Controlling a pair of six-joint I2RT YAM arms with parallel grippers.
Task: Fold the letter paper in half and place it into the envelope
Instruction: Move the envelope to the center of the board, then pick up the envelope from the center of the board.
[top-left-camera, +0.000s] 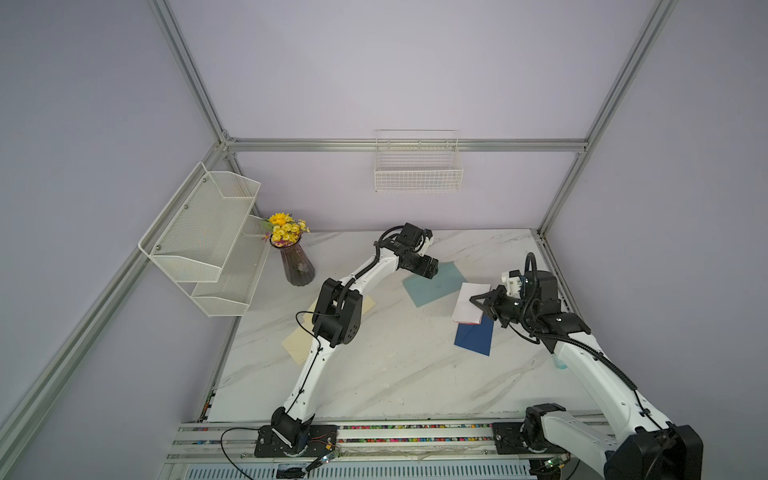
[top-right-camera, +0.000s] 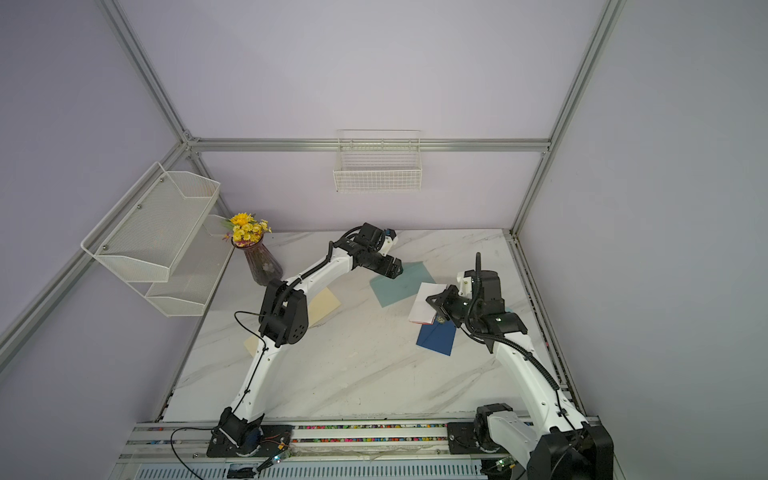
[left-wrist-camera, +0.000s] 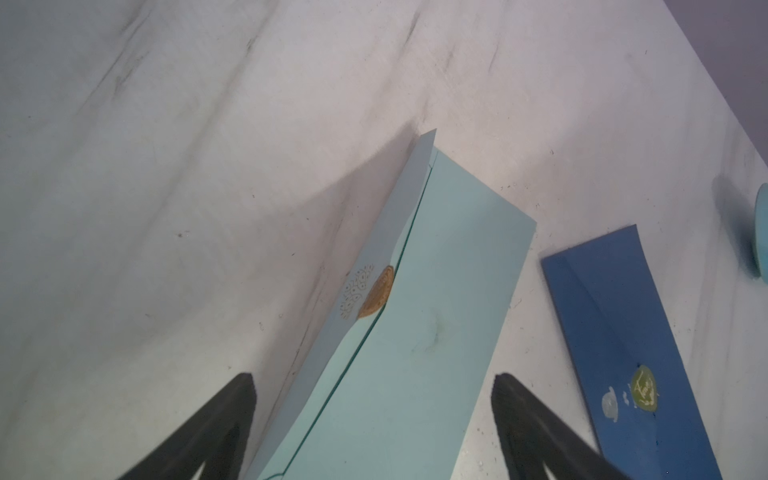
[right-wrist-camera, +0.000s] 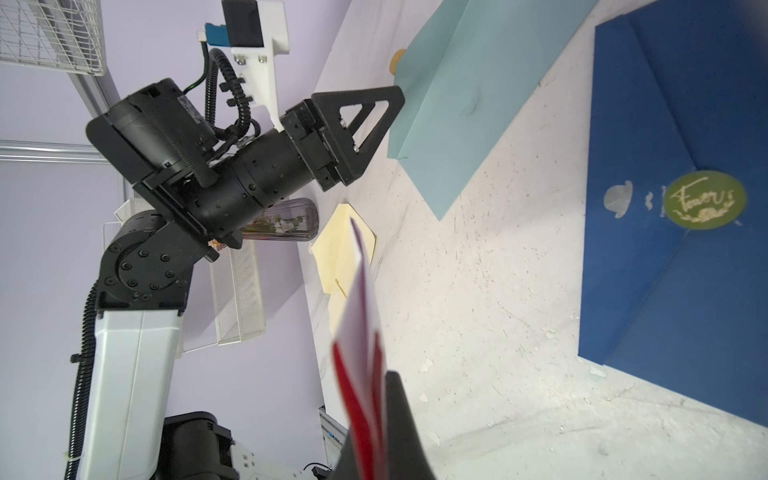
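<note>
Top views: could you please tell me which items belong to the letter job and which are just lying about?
In the job: folded letter paper in the shut right gripper; light blue envelope, flap raised; open left gripper at it.
Lying about: dark blue envelope; cream envelope; vase of yellow flowers; wire basket; mesh shelf.

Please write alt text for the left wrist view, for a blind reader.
A light blue envelope, flap slightly lifted, lies on the marble table under the open left gripper. A dark blue envelope lies beside it.
</note>
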